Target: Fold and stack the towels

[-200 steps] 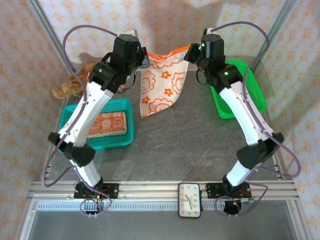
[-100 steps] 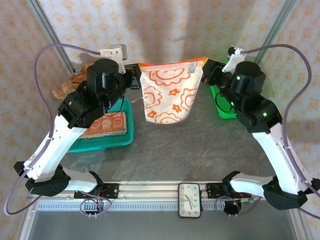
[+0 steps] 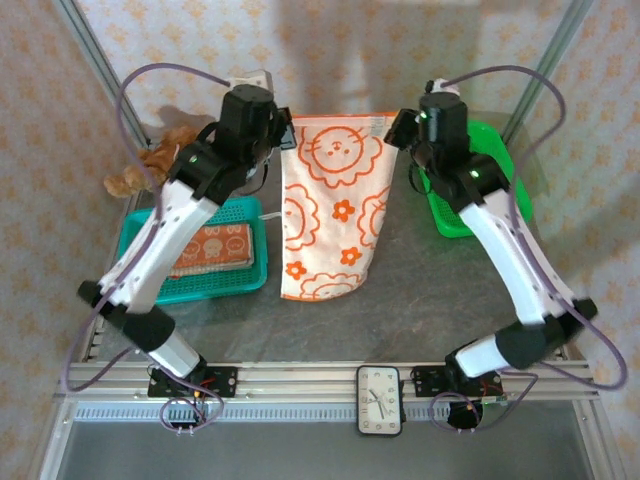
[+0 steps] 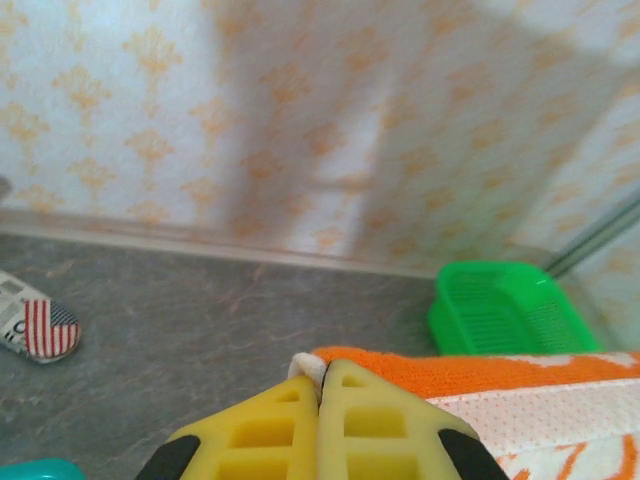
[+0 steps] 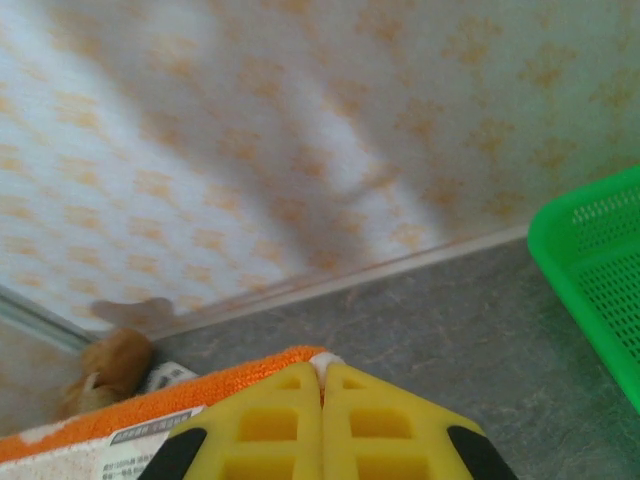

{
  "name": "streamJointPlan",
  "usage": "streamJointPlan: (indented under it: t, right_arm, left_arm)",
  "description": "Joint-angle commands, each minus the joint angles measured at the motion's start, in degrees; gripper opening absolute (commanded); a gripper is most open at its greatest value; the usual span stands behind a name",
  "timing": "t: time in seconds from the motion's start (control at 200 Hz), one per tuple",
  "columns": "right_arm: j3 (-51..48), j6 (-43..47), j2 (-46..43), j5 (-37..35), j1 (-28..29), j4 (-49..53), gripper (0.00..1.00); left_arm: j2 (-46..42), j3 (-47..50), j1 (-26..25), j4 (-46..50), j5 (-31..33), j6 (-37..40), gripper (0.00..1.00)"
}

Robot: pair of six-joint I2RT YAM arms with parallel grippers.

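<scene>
A cream towel [image 3: 330, 205] with orange flower and face prints hangs spread between both arms, its lower end resting on the grey table. My left gripper [image 3: 285, 133] is shut on its top left corner, where the orange hem [image 4: 470, 372] runs off to the right of the yellow fingers [image 4: 365, 415]. My right gripper [image 3: 396, 126] is shut on the top right corner; the orange hem [image 5: 150, 405] and a label show left of its fingers [image 5: 285, 420]. Another folded orange towel [image 3: 212, 249] lies in the teal basket [image 3: 232, 285].
A green basket [image 3: 500, 180] stands at the back right, also as the green basket [image 4: 505, 310] in the left wrist view. A brown teddy bear [image 3: 150, 165] lies at the back left, near a small striped shoe [image 4: 40, 325]. A clock [image 3: 380, 400] sits on the front rail.
Both grippers moved toward the front and then back again, and the towel now hangs longer and flatter, its bottom edge lying on the table nearer the front.
</scene>
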State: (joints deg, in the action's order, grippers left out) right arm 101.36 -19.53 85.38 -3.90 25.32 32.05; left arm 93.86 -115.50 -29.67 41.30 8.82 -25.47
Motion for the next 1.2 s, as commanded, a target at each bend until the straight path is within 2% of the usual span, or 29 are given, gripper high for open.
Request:
streamJointPlan:
  t: [0.0, 0.14, 0.255, 0.415, 0.575, 0.716, 0.901, 1.196]
  right_arm:
    - [3.8, -1.1, 7.5, 3.5, -3.7, -1.6, 0.0]
    - [12.5, -1.3, 21.3, 9.0, -6.9, -0.8, 0.0]
    - [20.0, -0.6, 30.5, 11.1, -7.7, 1.3, 0.0]
    - [25.5, -0.1, 38.8, 10.3, -8.1, 2.6, 0.0]
    - [26.5, 0.2, 43.5, 10.2, -8.6, 3.4, 0.0]
    - [22.8, -0.2, 43.3, 12.7, -8.7, 3.2, 0.0]
    - [8.3, -2.3, 37.2, 16.5, -8.7, -2.7, 0.0]
    - [-8.9, -3.4, 27.5, 16.6, -7.3, -7.0, 0.0]
  left_arm:
    - [7.2, -3.0, 4.7, -2.1, -4.4, 0.7, 0.0]
    - [20.4, -11.9, 8.2, -0.9, -6.7, 2.4, 0.0]
    - [28.5, -18.8, 9.7, 1.4, -6.2, 3.8, 0.0]
    - [32.9, -19.2, 11.3, -0.2, -6.2, 4.2, 0.0]
    - [34.6, -17.1, 11.5, -0.8, -6.2, 5.1, 0.0]
    - [33.6, -11.7, 11.5, -1.2, -6.5, 5.5, 0.0]
    - [29.1, -0.4, 11.4, -3.0, -9.5, 2.6, 0.0]
    - [19.7, 16.6, 10.5, -7.3, -11.5, -2.3, 0.0]
